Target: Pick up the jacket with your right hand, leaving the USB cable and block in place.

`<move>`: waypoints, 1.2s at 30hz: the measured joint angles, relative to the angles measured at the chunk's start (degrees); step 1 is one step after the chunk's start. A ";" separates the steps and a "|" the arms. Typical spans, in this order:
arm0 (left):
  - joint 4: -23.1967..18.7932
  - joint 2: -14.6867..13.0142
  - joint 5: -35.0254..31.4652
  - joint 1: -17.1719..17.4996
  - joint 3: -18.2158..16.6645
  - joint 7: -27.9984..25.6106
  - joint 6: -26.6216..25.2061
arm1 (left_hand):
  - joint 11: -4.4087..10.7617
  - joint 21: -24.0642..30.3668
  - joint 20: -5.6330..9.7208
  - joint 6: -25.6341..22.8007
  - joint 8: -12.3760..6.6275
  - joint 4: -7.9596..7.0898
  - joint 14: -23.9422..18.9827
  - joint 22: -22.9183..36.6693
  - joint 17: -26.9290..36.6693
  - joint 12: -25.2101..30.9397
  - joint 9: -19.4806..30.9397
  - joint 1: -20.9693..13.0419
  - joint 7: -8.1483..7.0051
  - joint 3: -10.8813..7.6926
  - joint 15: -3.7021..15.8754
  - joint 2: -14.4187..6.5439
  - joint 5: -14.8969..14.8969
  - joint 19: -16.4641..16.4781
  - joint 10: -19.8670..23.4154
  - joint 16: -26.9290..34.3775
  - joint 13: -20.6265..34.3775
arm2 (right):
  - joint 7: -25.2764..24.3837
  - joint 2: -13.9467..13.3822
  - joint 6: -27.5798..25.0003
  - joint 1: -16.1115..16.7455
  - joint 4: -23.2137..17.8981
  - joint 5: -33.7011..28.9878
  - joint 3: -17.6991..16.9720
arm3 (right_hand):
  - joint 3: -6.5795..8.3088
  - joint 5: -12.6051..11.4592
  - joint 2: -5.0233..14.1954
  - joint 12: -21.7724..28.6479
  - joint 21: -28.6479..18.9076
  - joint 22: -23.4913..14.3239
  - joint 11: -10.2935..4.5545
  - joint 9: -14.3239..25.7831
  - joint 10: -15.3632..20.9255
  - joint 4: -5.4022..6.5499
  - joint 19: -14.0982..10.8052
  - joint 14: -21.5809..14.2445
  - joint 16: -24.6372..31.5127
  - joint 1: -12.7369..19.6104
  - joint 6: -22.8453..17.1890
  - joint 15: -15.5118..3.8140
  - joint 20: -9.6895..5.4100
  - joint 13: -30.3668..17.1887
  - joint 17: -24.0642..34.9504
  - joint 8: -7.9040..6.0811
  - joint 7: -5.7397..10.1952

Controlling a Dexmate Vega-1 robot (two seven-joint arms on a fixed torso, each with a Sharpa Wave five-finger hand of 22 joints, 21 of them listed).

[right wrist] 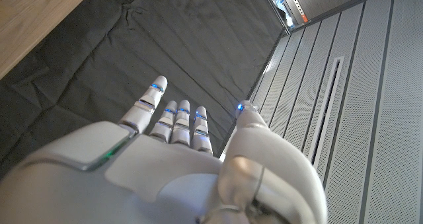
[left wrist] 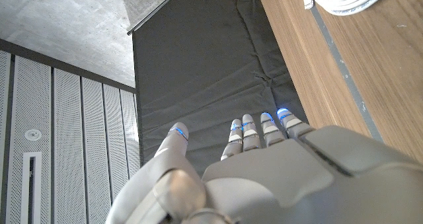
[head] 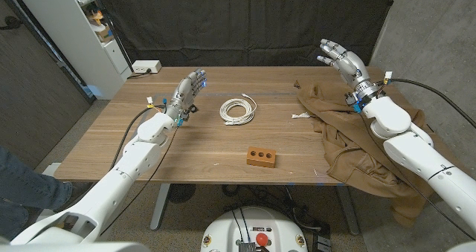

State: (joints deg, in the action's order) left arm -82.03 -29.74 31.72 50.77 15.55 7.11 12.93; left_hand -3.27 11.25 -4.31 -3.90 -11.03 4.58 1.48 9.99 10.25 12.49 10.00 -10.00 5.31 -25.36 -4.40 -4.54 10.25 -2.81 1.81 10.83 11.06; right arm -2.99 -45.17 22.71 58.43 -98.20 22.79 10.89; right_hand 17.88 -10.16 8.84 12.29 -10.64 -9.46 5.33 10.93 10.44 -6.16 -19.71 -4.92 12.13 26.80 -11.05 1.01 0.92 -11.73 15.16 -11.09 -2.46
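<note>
Crumpled brown fabric jacket (head: 355,144) lay under right arm | right hand (head: 341,59) raised past it, fingers spread, holding nothing | left hand (head: 189,89) likewise empty.

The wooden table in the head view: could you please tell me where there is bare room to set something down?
Bare wood runs between the coiled white USB cable and the brown jacket, and along the near edge of the table left of the small brown block. The right end is crowded, covered by the jacket under the raised right hand.
</note>
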 measured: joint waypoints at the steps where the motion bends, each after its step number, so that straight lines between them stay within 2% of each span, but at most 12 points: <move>1: 0.05 0.02 -0.04 -0.11 0.04 0.03 0.00 | 0.00 0.00 0.00 0.00 0.00 0.07 0.00 0.00 0.00 0.00 0.00 0.00 0.00 -0.07 0.00 0.00 0.00 0.00 0.00 0.00 0.00 | -0.12 -0.24 -0.05 0.17 -0.23 -0.20 -0.15 | 0.00 0.00 0.00 0.00 0.00 0.00 0.00 0.00 0.00 0.00 0.00 0.00 0.00 0.00 0.00 0.00 0.00 0.00 0.00 0.00 0.00; 13: 0.41 0.09 -0.15 -0.87 0.32 0.39 0.03 | 0.00 0.00 0.00 0.00 0.00 0.24 0.00 0.00 0.00 0.00 0.00 0.00 0.00 -0.24 0.00 0.00 0.00 0.00 0.00 0.00 0.00 | -1.13 -1.33 -0.72 0.95 -1.20 -1.78 -0.69 | 0.00 0.00 0.00 0.01 0.00 0.00 0.00 0.00 0.00 0.00 0.00 0.00 0.00 0.00 0.00 0.00 0.00 0.00 0.01 0.00 0.00; 14: 0.42 0.09 -0.15 -0.89 0.32 0.39 0.03 | 0.00 0.00 0.00 0.00 0.00 0.24 0.00 0.00 0.00 0.00 0.00 0.00 0.00 -0.24 0.00 0.00 0.00 0.00 0.00 0.00 0.00 | -1.27 -2.17 -0.73 1.42 -1.76 -2.08 -0.96 | 0.00 0.00 0.00 0.01 0.00 0.00 0.00 0.00 0.00 0.00 0.00 0.00 0.00 0.00 0.00 0.00 0.00 0.00 0.01 0.00 0.00; 36: 0.60 -0.18 -0.37 -1.46 0.49 0.99 -0.39 | 0.00 0.00 -0.30 0.00 0.22 0.24 0.00 0.00 0.00 0.00 0.00 0.00 0.00 -0.24 0.00 0.00 0.00 -0.30 0.00 0.00 0.00 | -2.47 -5.25 -1.38 3.80 -3.87 -4.13 -2.69 | 0.00 0.00 0.00 0.01 0.00 0.00 0.00 0.01 0.00 0.00 0.00 0.00 0.00 0.00 0.00 0.00 0.00 0.00 -0.26 0.00 0.00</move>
State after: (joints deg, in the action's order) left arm -81.43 -29.93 31.35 49.31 16.04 8.10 12.54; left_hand -3.27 11.25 -4.62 -3.90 -10.80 4.81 1.48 9.99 10.25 12.49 10.00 -9.99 5.31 -25.60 -4.40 -4.54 10.25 -3.11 1.81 10.83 11.06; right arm -5.47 -50.42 21.33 62.23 -102.07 18.67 8.20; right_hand 17.88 -10.15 8.84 12.30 -10.64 -9.46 5.33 10.93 10.43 -6.16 -19.71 -4.92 12.13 26.80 -11.05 1.01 0.92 -11.74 14.90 -11.09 -2.46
